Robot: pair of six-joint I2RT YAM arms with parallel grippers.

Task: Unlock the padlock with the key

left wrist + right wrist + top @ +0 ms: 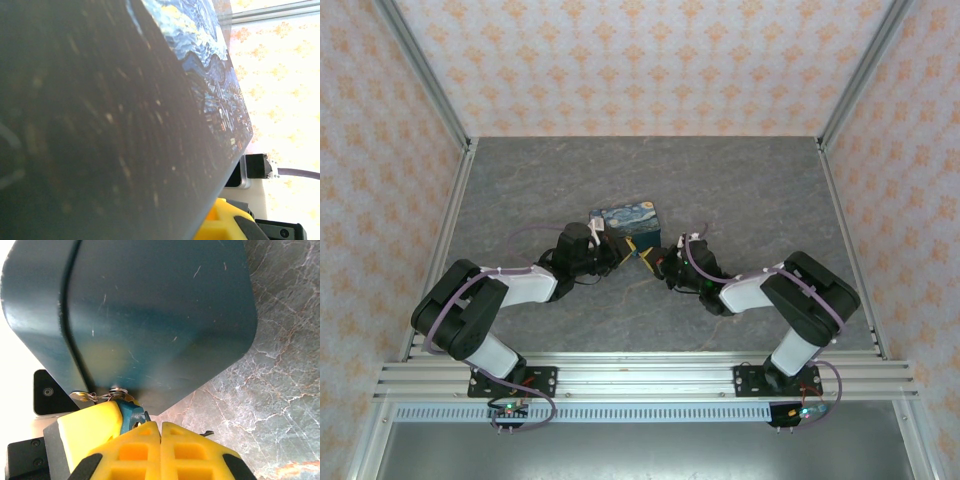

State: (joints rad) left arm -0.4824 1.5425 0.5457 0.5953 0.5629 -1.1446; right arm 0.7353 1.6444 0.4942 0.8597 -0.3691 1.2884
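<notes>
Right wrist: key (131, 415) between shut jaws, touching padlock (150, 315).

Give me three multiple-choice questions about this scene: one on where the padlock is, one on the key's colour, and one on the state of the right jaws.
1. In the top view, the padlock sits:
A) between the left gripper and the right gripper
B) in the far left corner
C) on the near rail

2. The key is:
A) red
B) dark
C) white

3. The right gripper's jaws are:
A) wide open
B) shut
C) half open

Answers:
1 A: the padlock lies directly between the two grippers.
2 B: the right wrist view shows dark bits of the key at the right fingertips.
3 B: the yellow fingers meet, with the key at their tips.
</notes>
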